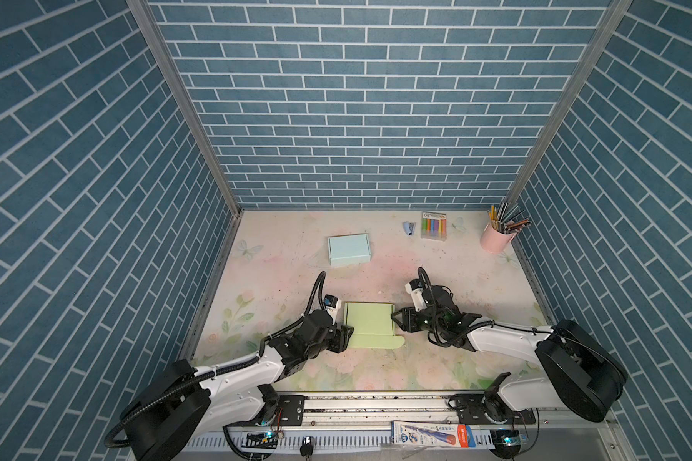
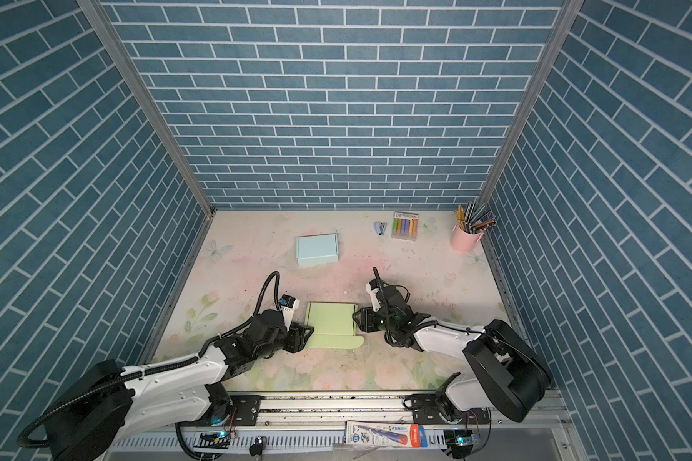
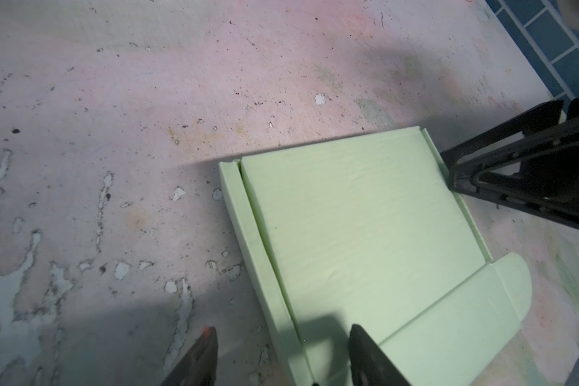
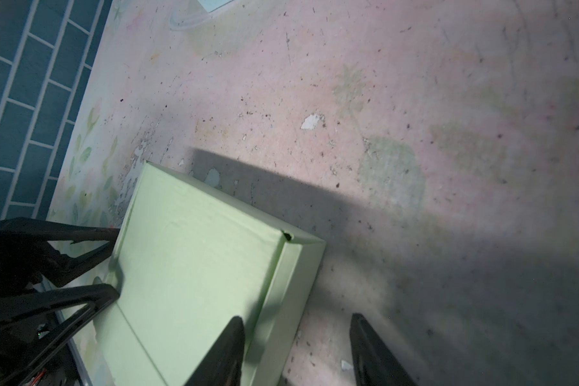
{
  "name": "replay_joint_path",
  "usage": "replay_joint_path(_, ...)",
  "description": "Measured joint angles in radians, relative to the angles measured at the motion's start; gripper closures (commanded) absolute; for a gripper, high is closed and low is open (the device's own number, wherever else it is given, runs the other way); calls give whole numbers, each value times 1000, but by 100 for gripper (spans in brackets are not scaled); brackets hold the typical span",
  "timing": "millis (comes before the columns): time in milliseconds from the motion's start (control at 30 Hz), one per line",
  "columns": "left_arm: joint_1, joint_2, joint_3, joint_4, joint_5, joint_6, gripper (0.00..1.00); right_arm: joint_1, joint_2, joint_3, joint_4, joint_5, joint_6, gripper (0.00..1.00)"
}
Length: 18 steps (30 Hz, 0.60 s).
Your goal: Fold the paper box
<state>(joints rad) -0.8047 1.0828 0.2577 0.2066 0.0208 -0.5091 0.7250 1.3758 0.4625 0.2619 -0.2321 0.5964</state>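
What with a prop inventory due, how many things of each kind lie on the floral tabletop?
Paper boxes: 2, the green box and the blue box
Stapler: 1
Marker pack: 1
Pencil cup: 1
Total: 5

The right gripper (image 4: 296,317) has its 2 jaws spread. The raised side wall of the green paper box (image 4: 198,260) runs between them, with 1 finger over the box's panel and 1 over the bare table (image 4: 381,100). Ahead of the jaws, the left gripper (image 4: 117,260) sits parted at the box's opposite edge.
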Motion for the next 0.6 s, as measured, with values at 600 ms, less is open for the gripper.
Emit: replay_joint_path(600, -1, -36, 6, -70, -23, 0, 38, 43, -210, -12, -105, -8, -18, 40)
